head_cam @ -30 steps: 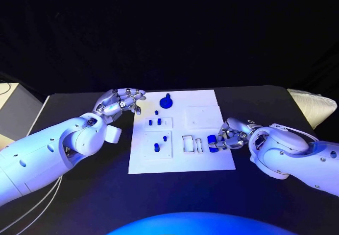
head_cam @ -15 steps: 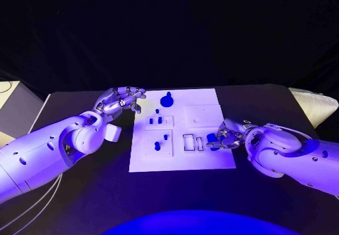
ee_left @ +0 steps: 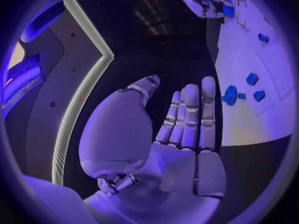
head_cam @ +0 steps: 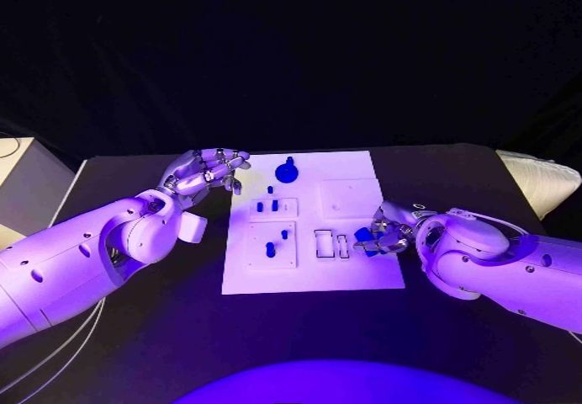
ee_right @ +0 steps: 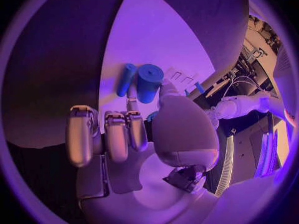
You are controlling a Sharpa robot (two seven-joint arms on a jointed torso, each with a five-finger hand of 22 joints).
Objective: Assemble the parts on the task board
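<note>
We see the right hand pinching a blue part at the task board's right edge, beside the slots; left hand empty, fingers loosely apart (upper left, farther).

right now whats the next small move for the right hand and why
Probably lift the blue part a little and carry it toward the empty slots beside it. The right hand seems to pinch that part at the task board's right edge; the left hand hovers open, off the board.
</note>
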